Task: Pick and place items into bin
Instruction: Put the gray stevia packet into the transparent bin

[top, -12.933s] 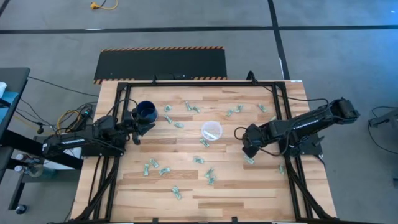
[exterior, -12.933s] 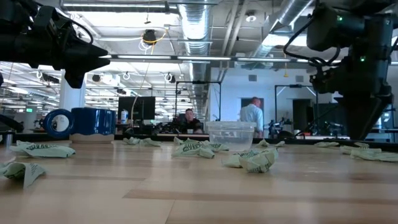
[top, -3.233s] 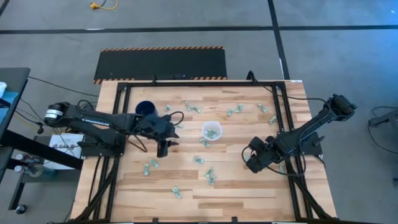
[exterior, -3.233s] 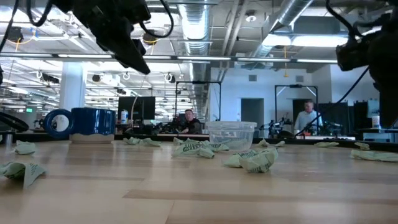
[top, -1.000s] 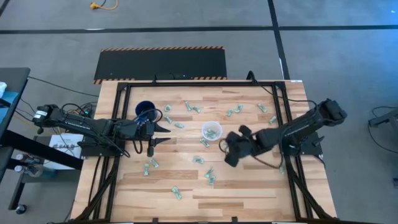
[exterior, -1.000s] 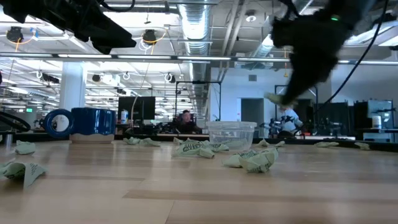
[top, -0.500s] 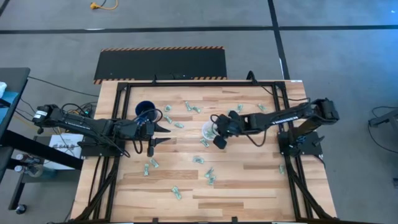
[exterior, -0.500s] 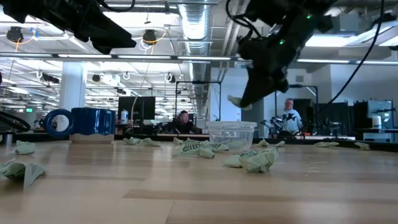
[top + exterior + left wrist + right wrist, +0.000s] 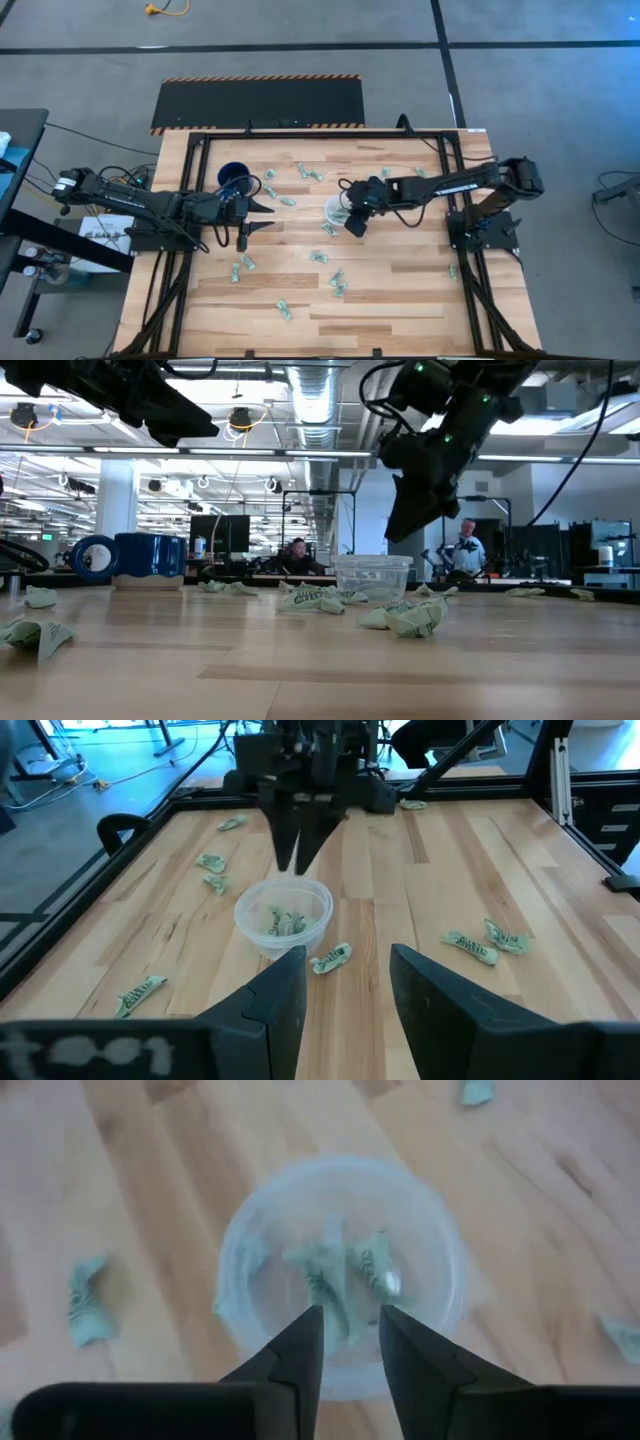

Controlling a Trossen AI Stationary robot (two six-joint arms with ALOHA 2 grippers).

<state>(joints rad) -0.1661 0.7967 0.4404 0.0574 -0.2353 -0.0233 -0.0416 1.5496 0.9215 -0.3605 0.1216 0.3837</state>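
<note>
The clear plastic cup (image 9: 333,205) stands on its base mid-table, with pale green-and-white wrapped pieces (image 9: 372,1275) lying inside. My right gripper (image 9: 350,218) hangs just above the cup's mouth, pointing down (image 9: 297,860). Its fingers are a narrow gap apart (image 9: 350,1325), and in the low view nothing shows at their tips (image 9: 398,535). My left gripper (image 9: 254,222) waits open and raised, to the left of the cup (image 9: 283,915). More pieces (image 9: 320,258) lie scattered flat on the wood.
A dark blue mug (image 9: 235,180) stands near the left arm at the table's far left. Loose pieces lie near the cup (image 9: 410,617), toward the near edge (image 9: 285,310) and along the far side (image 9: 305,172). The black frame rails (image 9: 455,200) border the table.
My right gripper has swung from the right near part of the table leftward to above the cup, carrying a pale piece at its fingertips. In the low view that piece no longer shows at the tips. The left arm has also moved.
</note>
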